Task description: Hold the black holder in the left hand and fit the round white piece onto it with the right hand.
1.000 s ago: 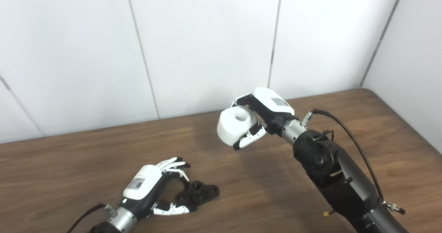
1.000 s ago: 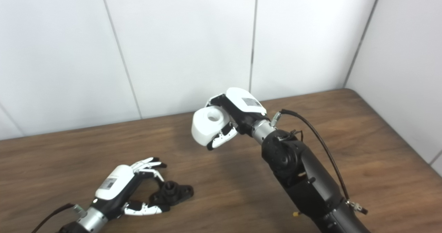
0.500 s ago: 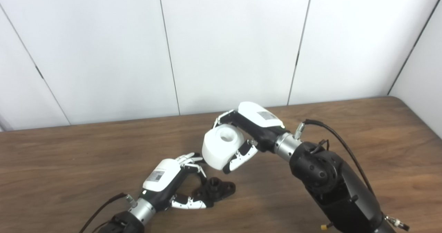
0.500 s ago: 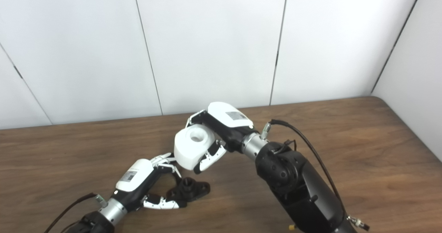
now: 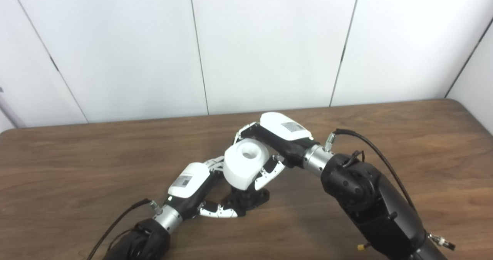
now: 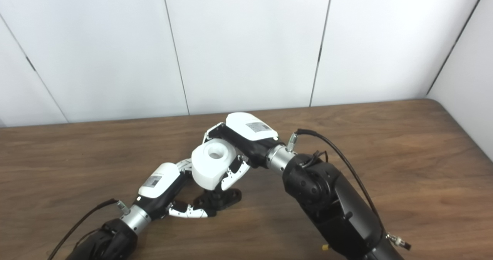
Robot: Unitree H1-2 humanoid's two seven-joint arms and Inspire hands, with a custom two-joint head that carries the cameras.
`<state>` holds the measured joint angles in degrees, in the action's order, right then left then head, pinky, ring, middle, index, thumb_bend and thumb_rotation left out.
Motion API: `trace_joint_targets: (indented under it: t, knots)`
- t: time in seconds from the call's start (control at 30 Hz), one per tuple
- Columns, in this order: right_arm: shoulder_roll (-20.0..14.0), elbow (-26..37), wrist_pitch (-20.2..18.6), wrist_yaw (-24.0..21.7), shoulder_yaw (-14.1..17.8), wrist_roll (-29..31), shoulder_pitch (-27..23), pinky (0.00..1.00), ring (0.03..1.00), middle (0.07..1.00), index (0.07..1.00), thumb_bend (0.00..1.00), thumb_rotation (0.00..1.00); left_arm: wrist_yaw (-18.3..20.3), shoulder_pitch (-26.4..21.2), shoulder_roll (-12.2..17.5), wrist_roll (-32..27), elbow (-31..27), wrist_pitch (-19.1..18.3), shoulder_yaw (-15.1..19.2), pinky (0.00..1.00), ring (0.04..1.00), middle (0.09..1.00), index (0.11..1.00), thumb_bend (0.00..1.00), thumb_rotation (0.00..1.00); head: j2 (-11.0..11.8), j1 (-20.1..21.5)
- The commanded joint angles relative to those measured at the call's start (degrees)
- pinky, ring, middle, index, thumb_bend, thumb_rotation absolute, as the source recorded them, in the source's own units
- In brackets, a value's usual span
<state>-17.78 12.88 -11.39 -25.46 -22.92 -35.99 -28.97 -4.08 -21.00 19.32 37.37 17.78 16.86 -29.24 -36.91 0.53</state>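
**Left eye view: white piece poised over the holder**

Left eye view showed the right hand (image 5: 269,152) clasping the round white piece (image 5: 245,165) between thumb and fingers, its central hole facing up. It hung directly above the black holder (image 5: 248,199), seemingly so that the hole could line up with the holder's post; whether the two already touched could not be told. The holder sat on the tabletop (image 5: 77,167), around its middle and toward the near edge. The left hand (image 5: 196,188) curled around the holder's left side, its thumb lying along the near base, probably to keep it from sliding under pressure. No container was in sight; the only hollow was the piece's bore.
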Motion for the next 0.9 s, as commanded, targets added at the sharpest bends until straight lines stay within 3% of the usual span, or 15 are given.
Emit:
trace_joint_targets:
  t: [0.0,0.43,0.87]
  knots:
    - [0.2,0.5,2.7,1.2,0.7,0.6,-1.9,0.55,0.679,0.699,0.48,0.52,0.14,5.1,3.1,0.6,4.6,2.7,-4.0,-2.7,0.88,0.921,0.838,0.483,0.52,0.05,-0.3,0.0]
    - [-0.1,-2.2,5.2,-0.6,-1.2,0.0,-1.5,0.6,0.697,0.7,0.48,0.52,0.13,6.2,3.6,1.0,3.9,0.6,-5.6,-2.6,0.89,0.924,0.841,0.483,0.52,0.05,-1.1,-0.7]
    - [-1.6,-3.6,8.3,-2.7,-2.6,-1.4,-2.2,0.58,0.693,0.702,0.48,0.52,0.14,6.8,3.8,1.2,3.6,-0.3,-6.5,-2.6,0.89,0.925,0.843,0.483,0.52,0.05,-1.5,-0.9]
